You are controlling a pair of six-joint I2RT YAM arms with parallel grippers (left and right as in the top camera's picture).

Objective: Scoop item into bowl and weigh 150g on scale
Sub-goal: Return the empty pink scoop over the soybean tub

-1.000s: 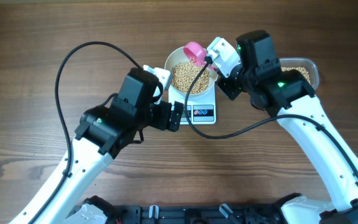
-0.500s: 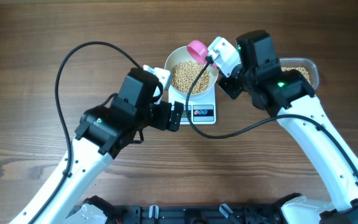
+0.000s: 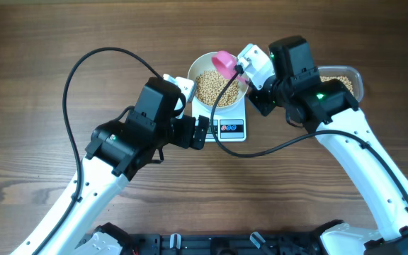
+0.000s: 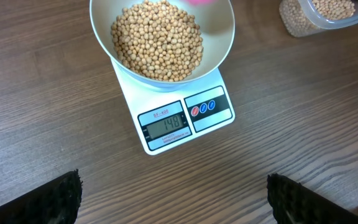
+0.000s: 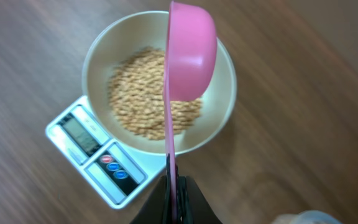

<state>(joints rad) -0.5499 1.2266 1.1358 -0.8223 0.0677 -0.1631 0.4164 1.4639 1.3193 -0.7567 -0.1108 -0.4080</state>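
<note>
Right gripper first: its fingers are pressed tight on the thin handle of the pink scoop, low in the centre of the right wrist view. From there the scoop's long axis runs straight up the frame. The handle shows only as a narrow edge, and the cup hangs over the upper right part of the bowl. We cannot see into the cup from here. Under it the beans lie heaped in the bowl, which sits on the scale.

Over to the left gripper: its fingers are spread wide at the lower corners of the left wrist view, holding nothing, above the wooden table. Only this view gives us the scale's display head-on, though we cannot read its digits with certainty. The scoop is just a pink sliver at the top edge. A clear tub of beans is cut off at upper right, and in the overhead view the right arm hides most of it.
</note>
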